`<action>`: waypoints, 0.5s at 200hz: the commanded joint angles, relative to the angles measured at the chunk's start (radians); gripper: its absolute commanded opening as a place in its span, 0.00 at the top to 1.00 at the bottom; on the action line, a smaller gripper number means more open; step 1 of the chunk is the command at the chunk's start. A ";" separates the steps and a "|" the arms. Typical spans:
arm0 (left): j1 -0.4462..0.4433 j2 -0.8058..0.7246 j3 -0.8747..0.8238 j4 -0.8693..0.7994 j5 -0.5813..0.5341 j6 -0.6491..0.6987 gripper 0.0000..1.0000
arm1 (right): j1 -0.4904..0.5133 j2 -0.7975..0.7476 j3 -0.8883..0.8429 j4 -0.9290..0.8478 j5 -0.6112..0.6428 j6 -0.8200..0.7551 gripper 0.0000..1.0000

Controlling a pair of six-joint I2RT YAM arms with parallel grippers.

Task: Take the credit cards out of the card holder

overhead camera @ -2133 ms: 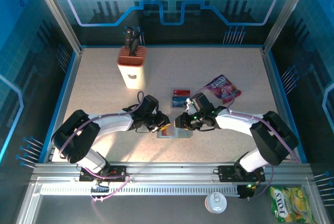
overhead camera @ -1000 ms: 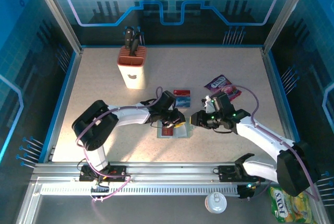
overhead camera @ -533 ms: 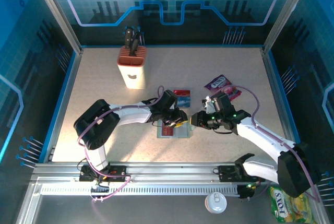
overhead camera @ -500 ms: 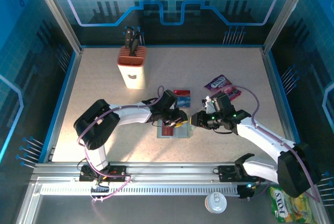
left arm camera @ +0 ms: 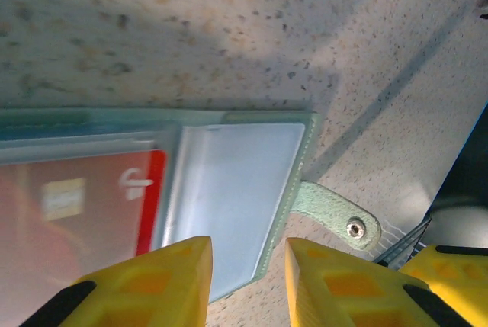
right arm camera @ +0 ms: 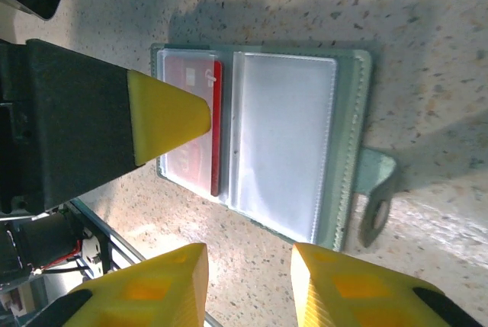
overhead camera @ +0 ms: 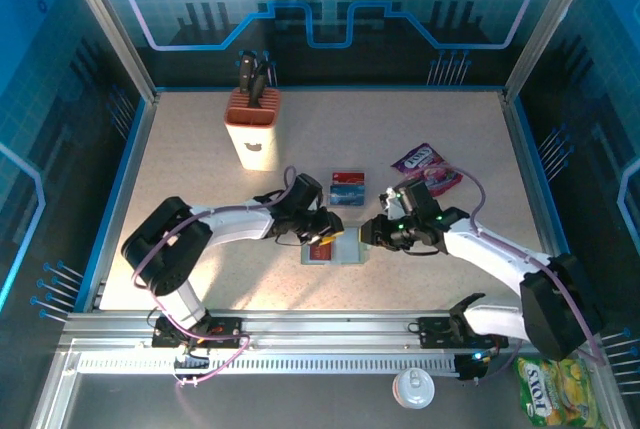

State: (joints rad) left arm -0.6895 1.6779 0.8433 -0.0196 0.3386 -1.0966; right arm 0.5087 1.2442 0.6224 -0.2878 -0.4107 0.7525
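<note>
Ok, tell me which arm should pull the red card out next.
Probably left. The left gripper has a fingertip over the red card in the card holder; the right gripper sits toward the empty sleeve and strap.

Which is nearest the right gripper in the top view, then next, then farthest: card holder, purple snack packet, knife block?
1. card holder, just left of the right gripper.
2. purple snack packet, behind it to the right.
3. knife block, far back left.
</note>
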 commanded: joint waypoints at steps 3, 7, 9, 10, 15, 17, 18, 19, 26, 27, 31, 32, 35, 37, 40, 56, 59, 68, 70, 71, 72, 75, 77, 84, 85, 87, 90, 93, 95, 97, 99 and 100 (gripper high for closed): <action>0.023 -0.060 -0.055 0.003 0.010 0.024 0.69 | 0.038 0.035 0.053 0.017 0.003 0.017 0.65; 0.028 -0.067 -0.065 0.003 0.010 0.024 0.69 | 0.044 0.041 0.057 0.019 0.006 0.019 0.65; 0.029 -0.070 -0.069 0.004 0.010 0.024 0.69 | 0.046 0.045 0.060 0.019 0.008 0.018 0.65; 0.029 -0.071 -0.071 0.005 0.009 0.024 0.69 | 0.048 0.046 0.062 0.019 0.008 0.019 0.65; 0.035 -0.080 -0.083 0.007 0.008 0.024 0.69 | 0.055 0.056 0.067 0.021 0.011 0.019 0.65; 0.037 -0.084 -0.087 0.007 0.008 0.024 0.69 | 0.059 0.059 0.071 0.021 0.012 0.020 0.65; 0.037 -0.085 -0.089 0.008 0.008 0.024 0.69 | 0.060 0.061 0.072 0.020 0.012 0.020 0.65; 0.038 -0.087 -0.091 0.009 0.008 0.024 0.69 | 0.061 0.063 0.074 0.020 0.012 0.020 0.65; 0.046 -0.099 -0.104 0.012 0.008 0.024 0.69 | 0.070 0.074 0.083 0.022 0.016 0.022 0.65; 0.046 -0.101 -0.106 0.011 0.008 0.025 0.69 | 0.072 0.076 0.084 0.023 0.016 0.022 0.65; 0.050 -0.106 -0.114 0.013 0.008 0.026 0.69 | 0.077 0.084 0.090 0.024 0.017 0.023 0.65; 0.051 -0.108 -0.116 0.013 0.008 0.026 0.69 | 0.079 0.086 0.090 0.024 0.018 0.023 0.65; 0.054 -0.114 -0.122 0.014 0.008 0.026 0.69 | 0.083 0.091 0.095 0.025 0.018 0.024 0.65; 0.056 -0.116 -0.125 0.014 0.008 0.025 0.69 | 0.084 0.095 0.097 0.027 0.019 0.024 0.65; 0.060 -0.121 -0.132 0.014 0.009 0.025 0.69 | 0.089 0.101 0.100 0.027 0.022 0.024 0.65; 0.073 -0.147 -0.159 0.014 0.010 0.029 0.72 | 0.110 0.131 0.118 0.038 0.026 0.031 0.65; 0.074 -0.151 -0.164 0.013 0.009 0.029 0.72 | 0.114 0.136 0.121 0.040 0.026 0.033 0.65; 0.080 -0.166 -0.177 0.007 0.005 0.033 0.73 | 0.127 0.155 0.132 0.046 0.027 0.037 0.65; 0.081 -0.170 -0.181 0.005 0.004 0.034 0.74 | 0.128 0.158 0.134 0.048 0.028 0.037 0.65; 0.081 -0.171 -0.182 0.004 0.004 0.034 0.74 | 0.130 0.161 0.135 0.047 0.029 0.037 0.65; 0.081 -0.172 -0.183 0.004 0.003 0.035 0.74 | 0.131 0.163 0.137 0.047 0.029 0.037 0.65; 0.083 -0.177 -0.187 0.003 0.002 0.035 0.74 | 0.135 0.167 0.140 0.050 0.030 0.037 0.65; 0.083 -0.179 -0.189 0.003 0.002 0.037 0.75 | 0.138 0.173 0.142 0.051 0.030 0.038 0.65; 0.087 -0.185 -0.198 -0.001 0.000 0.040 0.76 | 0.147 0.187 0.151 0.053 0.033 0.040 0.65; 0.087 -0.186 -0.198 -0.002 0.000 0.040 0.76 | 0.147 0.189 0.153 0.054 0.033 0.040 0.65; 0.088 -0.186 -0.201 -0.002 0.000 0.041 0.76 | 0.150 0.194 0.156 0.054 0.033 0.040 0.65; 0.091 -0.189 -0.204 -0.001 0.000 0.042 0.76 | 0.153 0.200 0.159 0.057 0.033 0.040 0.65; 0.092 -0.190 -0.208 -0.002 0.000 0.043 0.77 | 0.157 0.206 0.163 0.057 0.034 0.040 0.65; 0.093 -0.190 -0.210 -0.001 0.000 0.043 0.77 | 0.159 0.210 0.164 0.058 0.035 0.041 0.65; 0.094 -0.190 -0.212 0.000 0.002 0.043 0.77 | 0.161 0.214 0.166 0.061 0.034 0.042 0.65; 0.095 -0.191 -0.213 0.001 0.002 0.042 0.78 | 0.162 0.217 0.169 0.061 0.035 0.041 0.65; 0.095 -0.191 -0.214 0.001 0.002 0.043 0.78 | 0.163 0.220 0.170 0.061 0.035 0.042 0.65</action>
State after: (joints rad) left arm -0.6075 1.5146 0.6590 -0.0170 0.3382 -1.0840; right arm 0.6430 1.4220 0.7490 -0.2455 -0.3923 0.7784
